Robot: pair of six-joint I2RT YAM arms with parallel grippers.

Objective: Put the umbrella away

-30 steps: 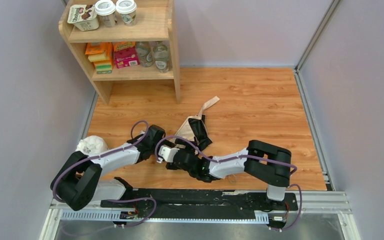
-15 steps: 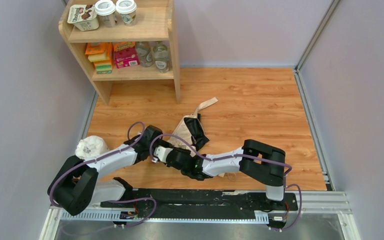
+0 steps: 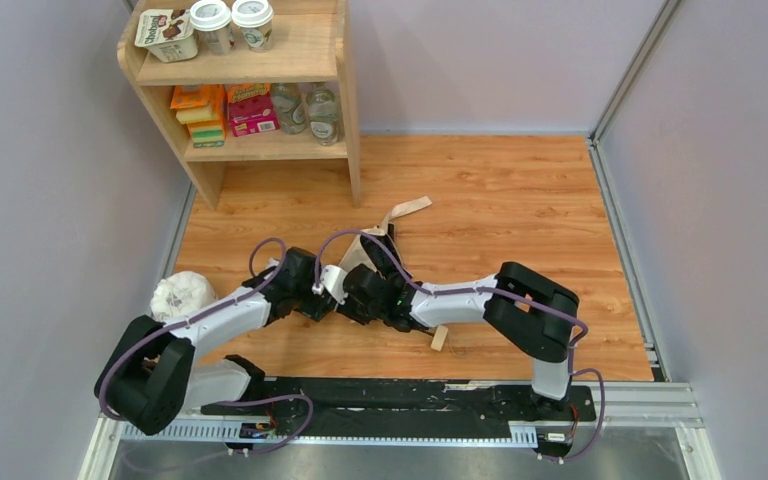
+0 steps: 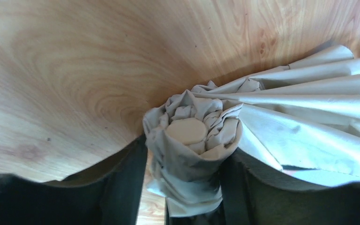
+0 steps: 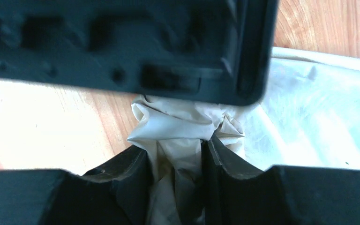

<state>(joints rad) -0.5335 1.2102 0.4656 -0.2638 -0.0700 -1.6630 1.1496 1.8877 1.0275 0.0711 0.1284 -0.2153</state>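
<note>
The umbrella (image 3: 363,255) lies folded on the wooden floor between my two arms, with its beige strap (image 3: 408,208) trailing toward the back. Its small wooden handle (image 3: 439,338) pokes out beside the right arm. In the left wrist view the umbrella's (image 4: 192,136) bunched cap end sits between the fingers of my left gripper (image 4: 183,161); the jaws stand apart, with floor showing beside the left finger (image 4: 129,178). My right gripper (image 5: 176,152) is shut on a fold of the umbrella's pale canopy (image 5: 178,126). Seen from above, the left gripper (image 3: 312,298) and right gripper (image 3: 352,290) nearly touch.
A white lumpy bag (image 3: 182,293) sits by the left wall next to the left arm. A wooden shelf unit (image 3: 352,110) with cups, boxes and bottles stands at the back left. The left gripper's black body (image 5: 131,47) fills the top of the right wrist view.
The right gripper has shut on the canopy and moved down. The left gripper has opened around the cap end. The umbrella shifted, and its wooden handle now shows.
</note>
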